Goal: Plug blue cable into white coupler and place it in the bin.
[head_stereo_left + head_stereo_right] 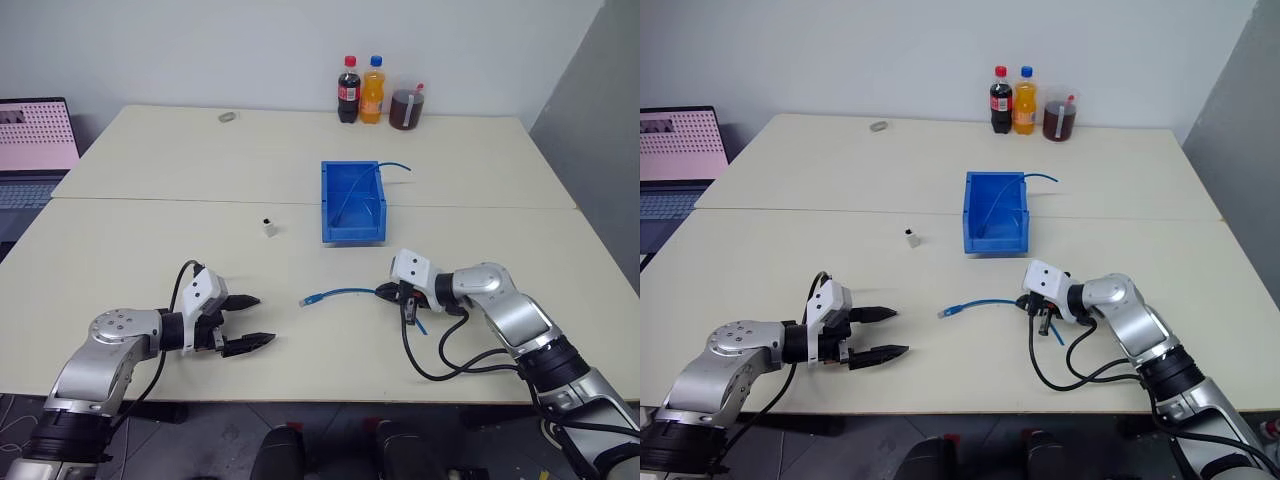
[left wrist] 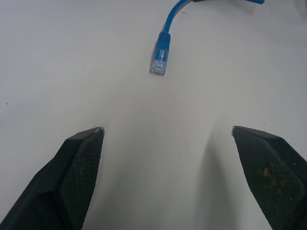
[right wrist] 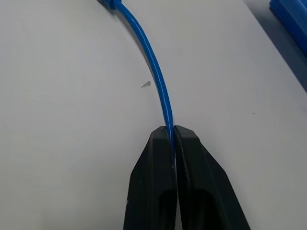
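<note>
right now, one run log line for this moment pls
right gripper: shut on blue cable | left gripper: open, facing cable plug | white coupler: untouched on table | bin: holds another blue cord

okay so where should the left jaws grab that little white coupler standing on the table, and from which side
Take the white coupler across its two flat side faces, low on the body, coming down from above with the open left gripper. It stands upright and alone on the table, apart from the bin, so all sides look free.

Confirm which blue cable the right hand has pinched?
The blue cable lying on the table near the robot, plug toward the left hand; the other cable sits in the bin.
</note>
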Controlling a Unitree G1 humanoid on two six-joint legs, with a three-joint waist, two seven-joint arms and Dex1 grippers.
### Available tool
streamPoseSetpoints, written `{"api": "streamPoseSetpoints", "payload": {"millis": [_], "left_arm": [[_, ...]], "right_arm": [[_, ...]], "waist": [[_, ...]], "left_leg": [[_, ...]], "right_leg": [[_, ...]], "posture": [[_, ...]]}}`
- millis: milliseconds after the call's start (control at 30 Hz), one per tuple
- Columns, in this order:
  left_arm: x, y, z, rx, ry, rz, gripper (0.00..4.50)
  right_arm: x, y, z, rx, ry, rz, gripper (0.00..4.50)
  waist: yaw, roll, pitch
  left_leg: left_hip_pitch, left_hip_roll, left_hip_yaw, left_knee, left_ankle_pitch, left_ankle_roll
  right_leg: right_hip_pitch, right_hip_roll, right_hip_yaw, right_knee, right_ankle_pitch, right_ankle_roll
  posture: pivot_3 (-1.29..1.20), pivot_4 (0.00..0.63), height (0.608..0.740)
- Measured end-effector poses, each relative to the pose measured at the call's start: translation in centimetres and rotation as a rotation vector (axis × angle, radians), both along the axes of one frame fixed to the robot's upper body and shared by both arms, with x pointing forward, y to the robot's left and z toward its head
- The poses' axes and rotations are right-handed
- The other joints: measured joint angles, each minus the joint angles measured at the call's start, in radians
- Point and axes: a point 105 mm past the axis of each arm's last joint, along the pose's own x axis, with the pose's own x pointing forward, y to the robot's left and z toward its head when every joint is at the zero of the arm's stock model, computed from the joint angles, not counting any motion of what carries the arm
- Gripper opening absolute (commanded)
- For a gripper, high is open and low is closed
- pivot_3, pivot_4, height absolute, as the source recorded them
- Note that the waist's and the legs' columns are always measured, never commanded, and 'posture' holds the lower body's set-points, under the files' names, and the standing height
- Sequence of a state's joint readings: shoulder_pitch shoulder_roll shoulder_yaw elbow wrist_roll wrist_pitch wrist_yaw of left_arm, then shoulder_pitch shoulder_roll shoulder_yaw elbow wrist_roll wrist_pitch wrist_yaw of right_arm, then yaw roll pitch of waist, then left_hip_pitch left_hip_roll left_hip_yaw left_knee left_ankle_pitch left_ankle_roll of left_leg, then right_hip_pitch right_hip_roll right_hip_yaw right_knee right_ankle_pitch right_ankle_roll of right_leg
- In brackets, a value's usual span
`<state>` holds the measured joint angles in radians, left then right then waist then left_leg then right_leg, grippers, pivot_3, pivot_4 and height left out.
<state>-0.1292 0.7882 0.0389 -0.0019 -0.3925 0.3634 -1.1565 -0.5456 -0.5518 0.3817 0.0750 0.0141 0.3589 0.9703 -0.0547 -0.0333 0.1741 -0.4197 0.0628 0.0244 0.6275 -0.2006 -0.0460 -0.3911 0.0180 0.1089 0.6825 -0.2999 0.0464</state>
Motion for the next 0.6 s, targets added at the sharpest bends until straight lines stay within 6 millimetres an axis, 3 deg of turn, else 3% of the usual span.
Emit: {"api": "streamPoseSetpoints", "payload": {"millis": [233,367,600], "left_arm": [[0.5,-0.7,0.2,-0.005,-0.017,-0.009,4.5],[1.3,-1.7,0.0,0.001,-0.033,-0.028,4.5],[3.5,-3.8,-0.9,0.055,-0.11,-0.024,4.5]], "right_arm": [[-0.6,-0.9,0.6,-0.045,-0.009,0.033,2.73],[-3.0,-1.7,1.4,-0.05,0.064,0.086,3.72],[-6.4,0.0,4.5,0.093,0.108,0.121,3.72]], "waist": [[0.002,0.0,0.0],[0.007,0.0,0.0],[0.009,0.0,0.0]], "left_leg": [[0.0,0.0,-0.001,0.0,0.0,0.0],[-0.001,-0.001,-0.003,0.0,0.0,0.0],[-0.002,-0.001,-0.01,0.001,0.0,0.0]], "right_leg": [[0.0,0.0,-0.001,0.0,0.0,0.0],[0.001,0.0,-0.003,0.0,0.0,0.0],[0.003,0.0,-0.009,0.0,-0.001,-0.001]], "posture": [[0.0,0.15,0.74],[0.0,0.15,0.74],[0.0,0.15,0.74]]}}
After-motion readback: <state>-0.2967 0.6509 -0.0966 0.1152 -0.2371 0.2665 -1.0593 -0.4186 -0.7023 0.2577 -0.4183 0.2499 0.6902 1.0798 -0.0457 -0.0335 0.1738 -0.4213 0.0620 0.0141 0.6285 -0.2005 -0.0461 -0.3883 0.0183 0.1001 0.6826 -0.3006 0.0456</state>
